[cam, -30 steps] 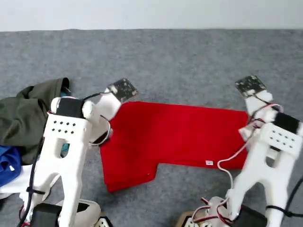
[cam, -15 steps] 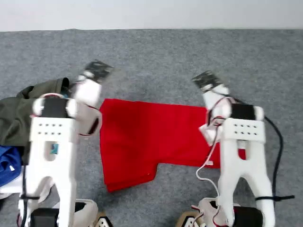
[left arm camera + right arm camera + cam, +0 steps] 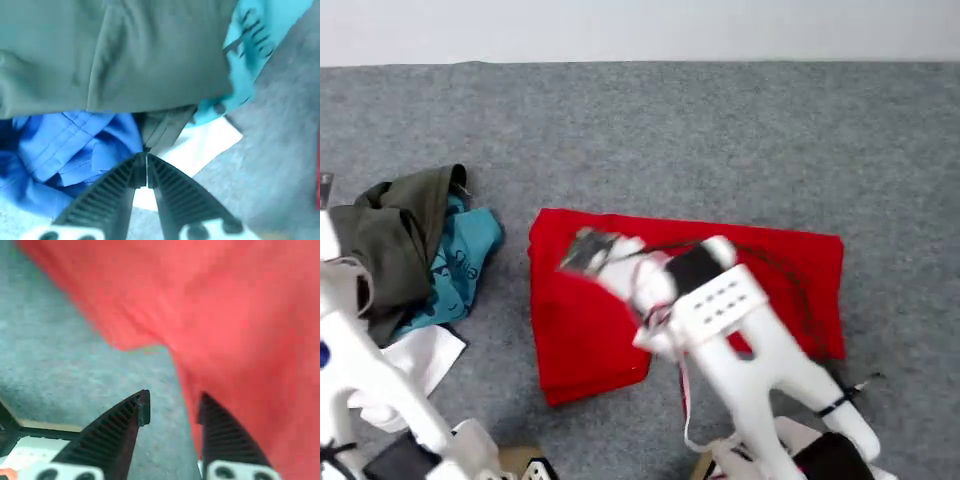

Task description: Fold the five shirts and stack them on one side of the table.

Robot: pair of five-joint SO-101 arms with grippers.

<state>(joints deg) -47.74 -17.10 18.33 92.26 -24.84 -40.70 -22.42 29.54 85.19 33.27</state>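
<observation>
Shirt of red cloth [image 3: 575, 330] lies mid-table, right gripper [image 3: 172, 407] over its left part, jaws spread. Left gripper [image 3: 146, 169], jaws pressed together, hangs over crumpled olive, teal and blue shirts [image 3: 125, 75] at left

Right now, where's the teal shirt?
High view, left side of the table: the teal shirt pokes out from under the olive shirt, with the red shirt across a gap to its right.
</observation>
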